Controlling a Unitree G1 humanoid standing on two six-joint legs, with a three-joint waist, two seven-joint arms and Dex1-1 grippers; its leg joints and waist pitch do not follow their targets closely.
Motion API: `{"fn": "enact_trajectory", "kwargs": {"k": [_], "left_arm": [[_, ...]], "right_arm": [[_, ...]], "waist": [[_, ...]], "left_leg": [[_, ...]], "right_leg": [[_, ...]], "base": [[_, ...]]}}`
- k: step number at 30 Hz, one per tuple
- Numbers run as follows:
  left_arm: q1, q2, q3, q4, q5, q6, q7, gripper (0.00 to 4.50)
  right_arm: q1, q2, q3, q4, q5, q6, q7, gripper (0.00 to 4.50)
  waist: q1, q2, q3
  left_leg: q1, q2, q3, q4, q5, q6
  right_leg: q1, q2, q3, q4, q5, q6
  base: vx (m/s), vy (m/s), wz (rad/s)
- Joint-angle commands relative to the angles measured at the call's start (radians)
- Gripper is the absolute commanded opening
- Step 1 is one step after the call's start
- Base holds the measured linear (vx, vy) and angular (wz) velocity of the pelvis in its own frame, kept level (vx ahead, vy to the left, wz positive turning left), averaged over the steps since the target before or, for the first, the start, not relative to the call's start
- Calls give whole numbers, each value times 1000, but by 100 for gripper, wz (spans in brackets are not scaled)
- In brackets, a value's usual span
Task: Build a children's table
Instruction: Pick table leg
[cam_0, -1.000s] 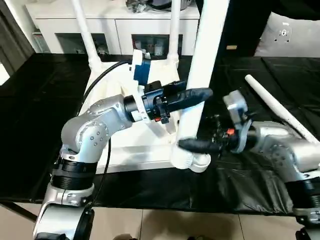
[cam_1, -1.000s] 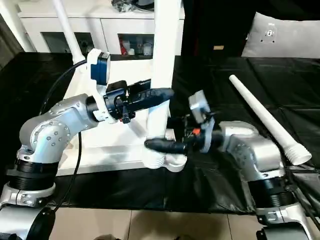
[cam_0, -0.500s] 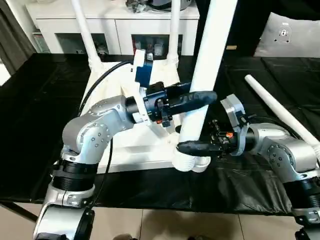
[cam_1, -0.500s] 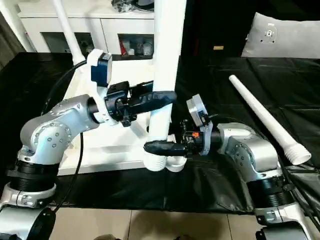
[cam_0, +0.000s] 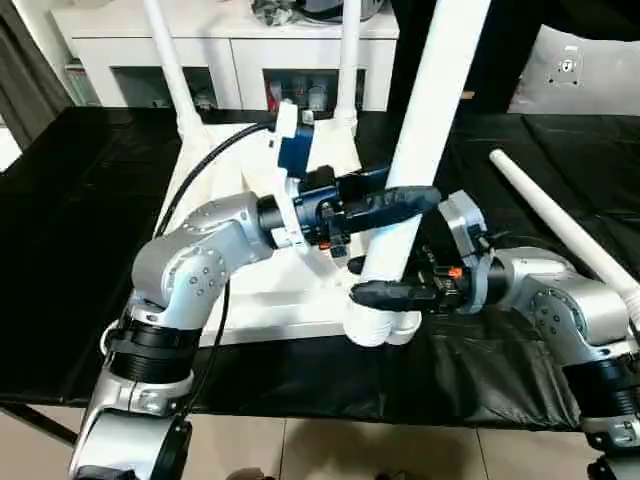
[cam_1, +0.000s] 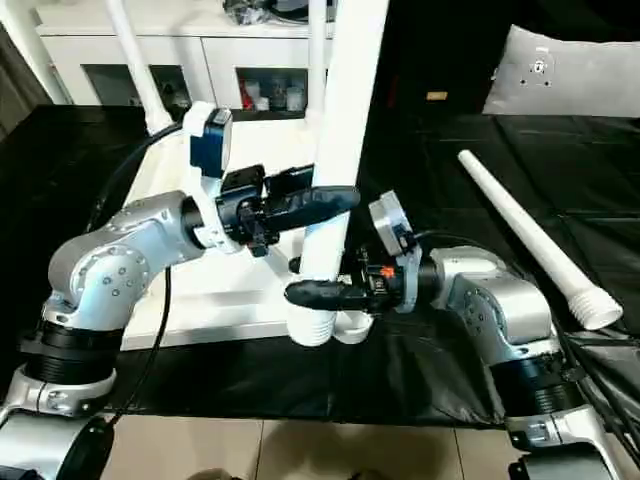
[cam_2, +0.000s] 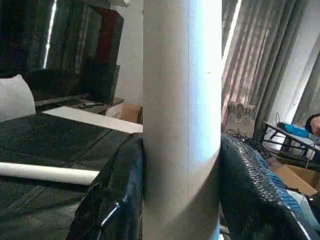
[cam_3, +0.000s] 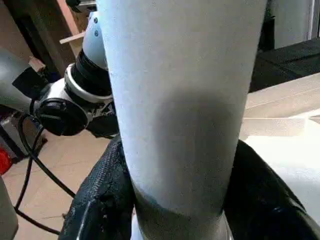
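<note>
On tabletop (cam_0: 250, 300), two legs; third held, fourth aside (cam_0: 560, 230)

Home-like room: glass-doored cabinet (cam_0: 230, 60), curtains (cam_2: 265, 65).

I count four white legs: two standing in the far sockets at about 11 (cam_0: 168, 60) and 12 o'clock (cam_0: 348, 60), one upright at centre (cam_0: 420, 130), one lying loose at 3 o'clock (cam_0: 555, 225). One tabletop (cam_0: 250, 290). Two end effectors, left (cam_0: 395, 200) and right (cam_0: 385, 293). One cabinet (cam_0: 230, 50).
</note>
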Motion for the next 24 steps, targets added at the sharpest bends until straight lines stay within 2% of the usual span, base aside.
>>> {"fn": "enact_trajectory", "kwargs": {"k": [1, 4, 5, 7, 9, 10, 13, 14, 18, 19, 21, 22, 24], "left_arm": [[-8, 13, -23, -10, 29, -17, 0, 179], [-8, 18, -32, -12, 41, -10, 9, 179], [-11, 14, -37, -7, 50, 0, 30, 214], [-12, 8, -46, -5, 60, 7, 49, 249], [-11, 1, -54, -6, 67, 9, 62, 259], [-4, 0, -67, -23, 62, 14, 54, 270], [7, -16, -84, -48, 55, 18, 59, 303], [11, -25, -89, -58, 51, 20, 63, 303], [20, -80, -90, -69, 34, 23, 109, 322], [25, -163, -45, -67, -30, 41, 182, 322], [27, -187, -30, -66, -53, 50, 202, 322], [30, -208, -19, -67, -72, 54, 219, 322], [33, -218, -15, -69, -82, 56, 227, 322]], "right_arm": [[-15, 4, 20, 9, -10, 9, 6, 191], [-15, 8, 17, 11, -12, 10, -5, 191], [-14, 17, 14, 17, -18, 6, -25, 191], [-13, 36, 9, 27, -34, -9, -65, 191], [-12, 54, 5, 38, -51, -26, -105, 191], [-8, 68, 7, 42, -65, -37, -134, 190], [-2, 90, 6, 47, -74, -33, -173, 189], [1, 99, 5, 48, -76, -30, -190, 189], [14, 126, -5, 51, -74, -29, -230, 189], [33, 148, -23, 40, -55, -19, -250, 189], [41, 154, -28, 36, -50, -16, -258, 189], [51, 161, -29, 33, -51, -20, -266, 189], [57, 165, -29, 32, -53, -25, -271, 189]], "waist": [[4, -24, -75], [3, -23, -75], [3, -25, -75], [2, -24, -74], [1, -24, -75], [3, -16, -76], [1, -17, -75], [1, -14, -77], [1, -16, -75], [0, -15, -75], [3, -16, -75], [3, -13, -76], [1, -17, -74]], "left_leg": [[-11, 14, 5, -57, -65, 87], [-12, 14, 5, -57, -65, 86], [-11, 14, 5, -57, -66, 85], [-12, 15, 4, -58, -63, 81], [-11, 14, 5, -58, -65, 73], [-11, 14, 4, -58, -61, 71], [-10, 15, 4, -59, -67, 67], [-9, 15, 4, -59, -68, 67], [-10, 15, 5, -59, -81, 66], [-12, 15, 5, -58, -83, 66], [-13, 14, 5, -58, -92, 69], [-13, 14, 3, -58, -87, 74], [-14, 12, 4, -59, -96, 76]], "right_leg": [[73, -44, 35, -69, -244, -190], [73, -44, 35, -69, -249, -187], [73, -44, 35, -69, -250, -187], [72, -44, 34, -69, -250, -186], [72, -44, 35, -70, -261, -180], [72, -45, 35, -68, -251, -182], [72, -43, 35, -68, -229, -191], [72, -43, 35, -67, -223, -194], [73, -44, 35, -70, -221, -199], [75, -43, 36, -70, -222, -199], [77, -45, 34, -73, -235, -202], [76, -43, 34, -72, -226, -200], [76, -42, 32, -76, -246, -189]], "base": [[0, 0, 0], [0, 0, 0], [0, 0, 0], [0, 0, 0], [0, 0, 0], [0, 0, 0], [0, 0, 0], [0, 0, 0], [0, 0, 0], [0, 0, 0], [0, 0, 0], [0, 0, 0], [0, 0, 0]]}}
